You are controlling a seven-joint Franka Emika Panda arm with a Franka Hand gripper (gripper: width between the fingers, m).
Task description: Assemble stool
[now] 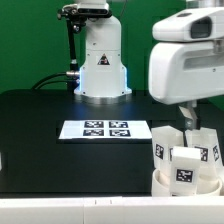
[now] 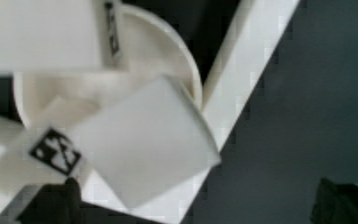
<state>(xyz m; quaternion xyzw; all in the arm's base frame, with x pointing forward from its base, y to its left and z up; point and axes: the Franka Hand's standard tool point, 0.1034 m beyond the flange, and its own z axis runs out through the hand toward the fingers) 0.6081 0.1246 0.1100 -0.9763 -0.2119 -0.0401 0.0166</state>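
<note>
The stool's loose white parts are crowded together at the exterior view's lower right. Blocky legs (image 1: 166,147) (image 1: 206,148) (image 1: 186,167) with black-and-white tags stand or lean on the round dish-like seat (image 1: 160,184). My gripper (image 1: 188,117) hangs just above this pile and stands open with nothing between its fingers. In the wrist view a tagged leg (image 2: 137,140) lies tilted right under the gripper (image 2: 202,205). Another leg (image 2: 48,35) and the seat's curved rim (image 2: 172,45) lie beyond it. Dark fingertips (image 2: 48,205) show at the frame's edge, wide apart.
The marker board (image 1: 95,129) lies flat mid-table, left of the parts in the exterior view. The robot's white base (image 1: 102,68) stands behind it. A straight white bar (image 2: 247,70) runs beside the seat in the wrist view, with dark table (image 2: 318,120) past it.
</note>
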